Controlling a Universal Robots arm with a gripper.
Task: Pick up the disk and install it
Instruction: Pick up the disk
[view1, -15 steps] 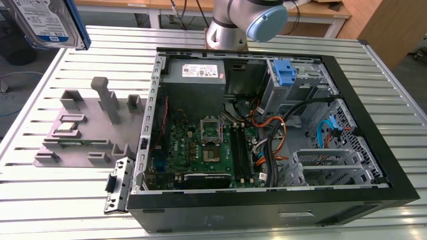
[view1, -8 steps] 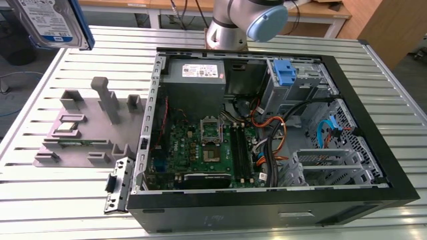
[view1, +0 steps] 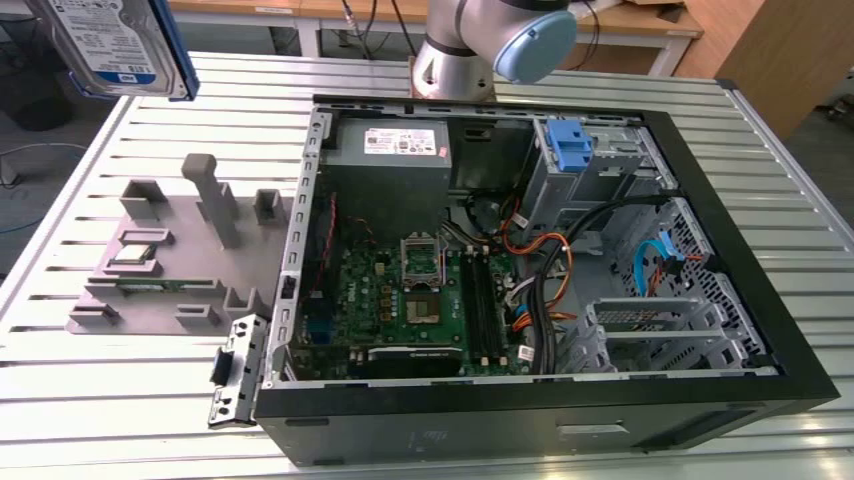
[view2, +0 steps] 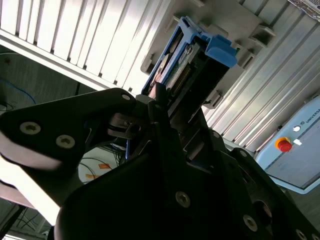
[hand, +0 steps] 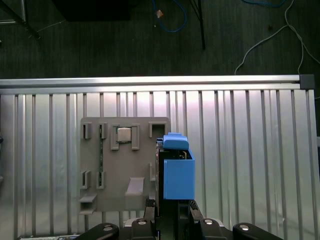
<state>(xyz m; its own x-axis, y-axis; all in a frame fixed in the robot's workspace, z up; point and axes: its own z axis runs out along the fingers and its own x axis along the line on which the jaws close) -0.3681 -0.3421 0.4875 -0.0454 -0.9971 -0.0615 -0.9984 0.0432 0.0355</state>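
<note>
robot end effector holding the disk in the air above a slatted metal bench.

the end effector is clamped on the disk, gripping one end with the blue-railed body pointing away from it; in the first wrist view the disk hangs over one edge of a grey fixture plate lying on the bench. in the exterior view the disk is well clear of the bench, near its far corner on the exterior view's left. an open computer case lies beside the plate, holding a grey power supply, a green motherboard, a blue bracket in the drive cage, and loose cables strung beside that cage.
</note>
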